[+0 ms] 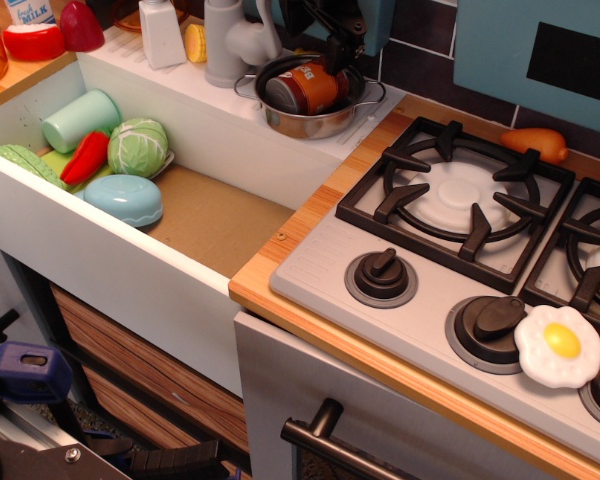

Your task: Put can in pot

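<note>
The can (308, 90), orange-red with grey ends, lies on its side inside the shiny steel pot (325, 126). The pot stands on the white ledge at the back of the sink, left of the stove. My black gripper (330, 35) hangs directly above the can and the pot's far rim, very close to the can. Its dark fingers merge with the dark background, so I cannot tell how the jaws stand or whether they still touch the can.
A grey faucet (230, 40) stands just left of the pot. The sink holds a mint-green cup (80, 118), a cabbage (138, 146), a red pepper (85, 157) and a light-blue bowl (124, 199). The stove (460, 200) is at the right, with a fried egg (557, 345).
</note>
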Robot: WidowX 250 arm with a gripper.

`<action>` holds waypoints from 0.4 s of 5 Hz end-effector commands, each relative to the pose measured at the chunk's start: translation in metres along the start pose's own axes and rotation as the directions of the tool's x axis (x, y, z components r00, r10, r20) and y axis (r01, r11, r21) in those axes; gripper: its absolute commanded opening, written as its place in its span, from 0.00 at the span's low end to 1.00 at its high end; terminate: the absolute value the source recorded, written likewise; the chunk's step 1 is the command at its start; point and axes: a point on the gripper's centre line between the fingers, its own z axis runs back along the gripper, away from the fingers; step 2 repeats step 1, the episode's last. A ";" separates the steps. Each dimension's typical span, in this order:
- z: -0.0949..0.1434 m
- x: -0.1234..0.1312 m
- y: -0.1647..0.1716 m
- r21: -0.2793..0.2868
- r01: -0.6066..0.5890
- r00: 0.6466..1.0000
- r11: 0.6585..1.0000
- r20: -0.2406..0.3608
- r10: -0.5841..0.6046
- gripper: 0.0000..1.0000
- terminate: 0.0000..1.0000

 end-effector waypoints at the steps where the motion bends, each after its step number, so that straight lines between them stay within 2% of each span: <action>1: 0.020 0.018 0.015 0.044 -0.013 0.997 0.999 0.079 0.009 1.00 1.00; 2: 0.020 0.018 0.015 0.044 -0.013 0.997 0.999 0.079 0.009 1.00 1.00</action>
